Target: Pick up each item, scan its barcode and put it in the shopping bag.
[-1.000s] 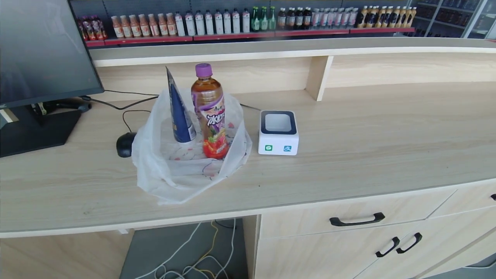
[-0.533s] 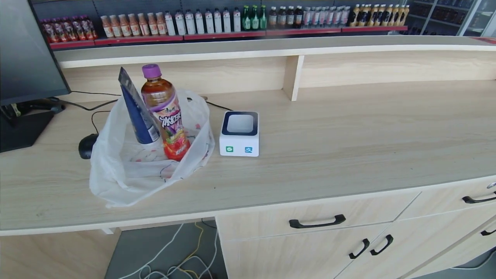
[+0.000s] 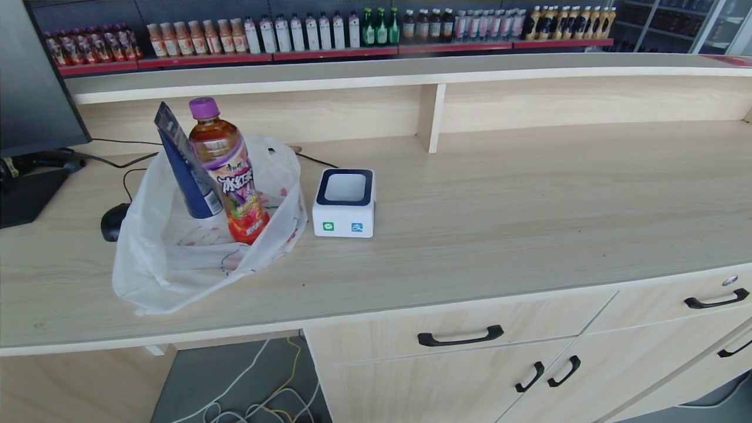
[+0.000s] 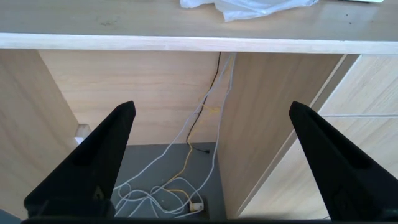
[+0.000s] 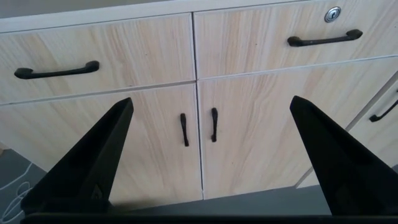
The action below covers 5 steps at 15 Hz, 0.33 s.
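Note:
A white plastic shopping bag [image 3: 176, 258] lies open on the wooden counter [image 3: 499, 217], left of centre. Inside it stand a tea bottle [image 3: 226, 170] with a purple cap and a dark blue tube [image 3: 185, 170], both upright and leaning slightly. A white barcode scanner [image 3: 343, 202] with a dark-framed window sits just right of the bag. My left gripper [image 4: 211, 155] is open above counter height, facing the gap with cables; the bag's edge [image 4: 249, 7] shows at the top of its view. My right gripper [image 5: 211, 152] is open, held above counter height before the cabinet doors [image 5: 196, 130].
A black mouse [image 3: 111, 221] and a monitor [image 3: 35, 76] with its stand sit left of the bag. A raised ledge [image 3: 411, 70] runs along the counter's back, with a divider [image 3: 430, 117]. Drawers [image 3: 461, 338] with black handles are below. Cables [image 4: 186, 180] lie on the floor.
The whole head view has shifted, so bag, scanner and monitor appear further left: the camera turned right. Nothing on the counter has moved.

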Motion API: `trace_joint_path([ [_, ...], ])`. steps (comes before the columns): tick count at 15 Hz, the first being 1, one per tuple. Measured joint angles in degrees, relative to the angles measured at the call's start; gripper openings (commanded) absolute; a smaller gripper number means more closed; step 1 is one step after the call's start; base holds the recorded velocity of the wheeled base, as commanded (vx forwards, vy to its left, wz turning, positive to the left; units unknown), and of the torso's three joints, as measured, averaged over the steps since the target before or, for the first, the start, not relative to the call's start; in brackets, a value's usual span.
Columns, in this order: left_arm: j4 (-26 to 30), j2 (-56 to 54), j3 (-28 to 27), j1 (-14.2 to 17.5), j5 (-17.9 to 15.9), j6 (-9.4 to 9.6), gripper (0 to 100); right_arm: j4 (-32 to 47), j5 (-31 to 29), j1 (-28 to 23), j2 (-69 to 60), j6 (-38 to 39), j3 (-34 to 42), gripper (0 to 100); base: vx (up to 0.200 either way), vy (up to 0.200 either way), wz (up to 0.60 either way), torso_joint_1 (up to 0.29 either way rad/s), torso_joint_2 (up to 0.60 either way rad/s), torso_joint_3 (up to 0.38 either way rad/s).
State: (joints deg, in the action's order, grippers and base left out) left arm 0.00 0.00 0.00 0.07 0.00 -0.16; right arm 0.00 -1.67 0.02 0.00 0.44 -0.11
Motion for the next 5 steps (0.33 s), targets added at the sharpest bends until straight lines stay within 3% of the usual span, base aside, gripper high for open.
trace_joint_path([
  [5,0.00,0.00,0.00,-0.02,0.00,0.00,100,0.00,0.00,-0.02,0.00,0.05,0.01,100,0.000,0.000,0.00,0.000,0.00,0.000],
])
